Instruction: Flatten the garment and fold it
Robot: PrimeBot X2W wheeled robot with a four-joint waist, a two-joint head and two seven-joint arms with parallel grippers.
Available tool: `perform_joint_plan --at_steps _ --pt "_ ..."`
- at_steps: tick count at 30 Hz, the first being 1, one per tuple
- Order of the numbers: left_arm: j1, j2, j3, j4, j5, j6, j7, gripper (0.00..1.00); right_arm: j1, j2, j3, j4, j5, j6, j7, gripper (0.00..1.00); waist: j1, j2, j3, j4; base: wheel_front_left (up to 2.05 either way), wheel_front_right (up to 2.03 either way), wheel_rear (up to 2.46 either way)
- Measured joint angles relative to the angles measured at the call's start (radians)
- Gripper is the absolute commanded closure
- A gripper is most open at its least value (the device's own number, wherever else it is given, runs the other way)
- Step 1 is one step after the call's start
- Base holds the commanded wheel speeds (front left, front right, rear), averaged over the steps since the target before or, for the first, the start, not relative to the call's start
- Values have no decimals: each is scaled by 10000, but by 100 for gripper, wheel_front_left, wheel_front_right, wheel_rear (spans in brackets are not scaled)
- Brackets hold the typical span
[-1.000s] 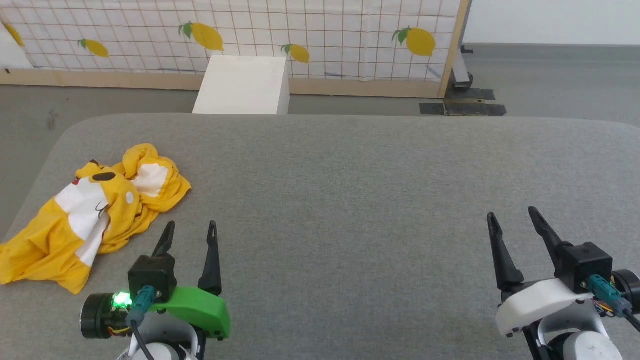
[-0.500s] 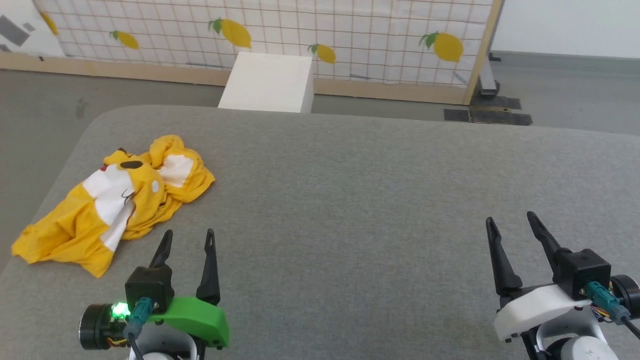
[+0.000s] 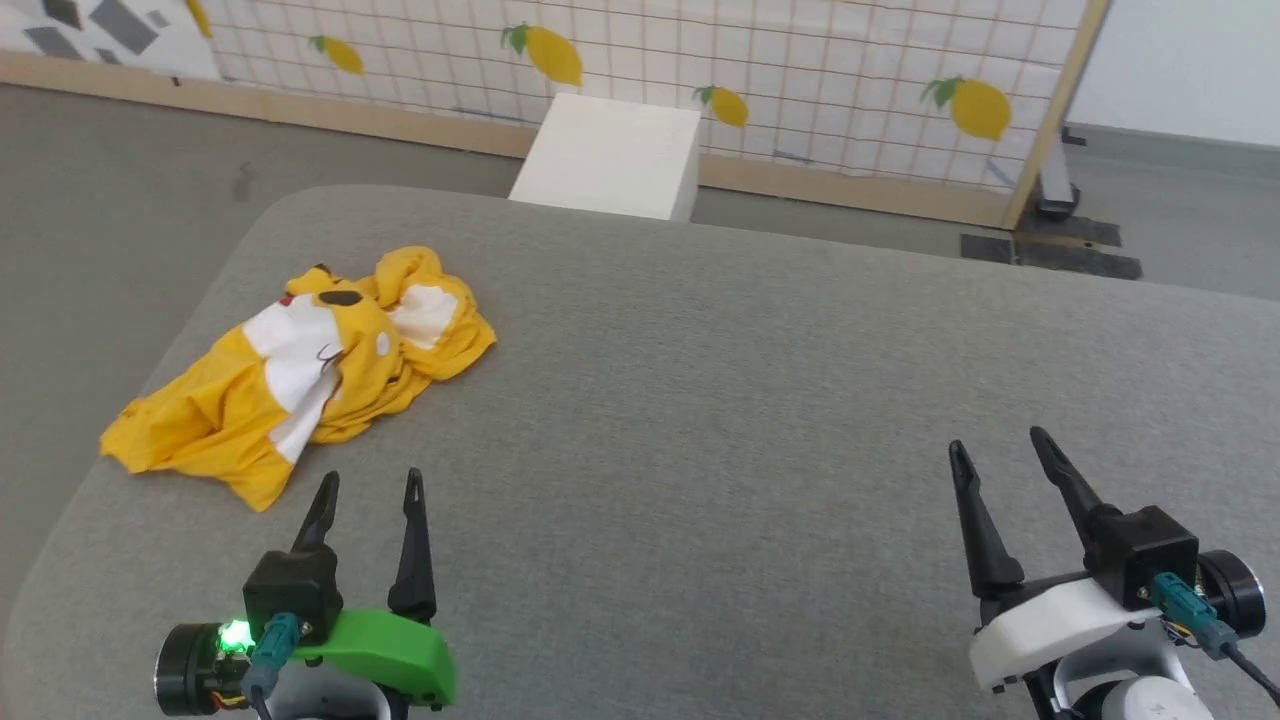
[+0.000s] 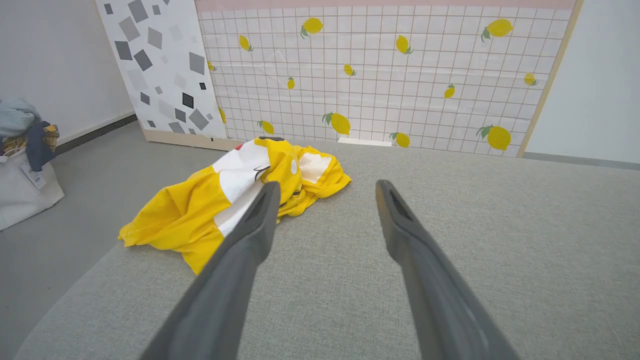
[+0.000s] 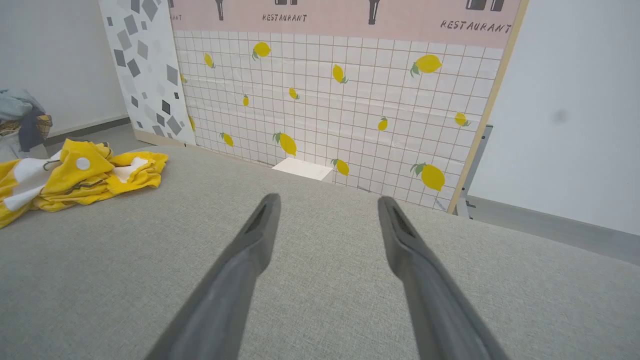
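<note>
The bright yellow short-sleeved T-shirt with a cartoon face print [image 3: 300, 375] lies crumpled in a heap at ten o'clock on the grey fabric-covered table [image 3: 720, 400], near its left edge. Nothing of the task looks done: it is neither flattened nor folded. The left gripper [image 3: 371, 476] hovers near the heap at seven o'clock, jaws spread and empty. The right gripper [image 3: 998, 440] is at four o'clock, well apart from the heap, likewise spread. Collar and hem are hard to tell apart.
</note>
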Motion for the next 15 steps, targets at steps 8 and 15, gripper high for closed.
perform_joint_plan --at_steps 8,15 --pt "101 0 -2 4 -25 38 -182 0 2 0 272 153 2 -2 -178 0 0 0 -14 613 0 0 0" --pt "198 0 -12 52 -73 40 -314 0 3 2 527 322 23 -2 -318 0 0 0 -50 1169 0 0 0"
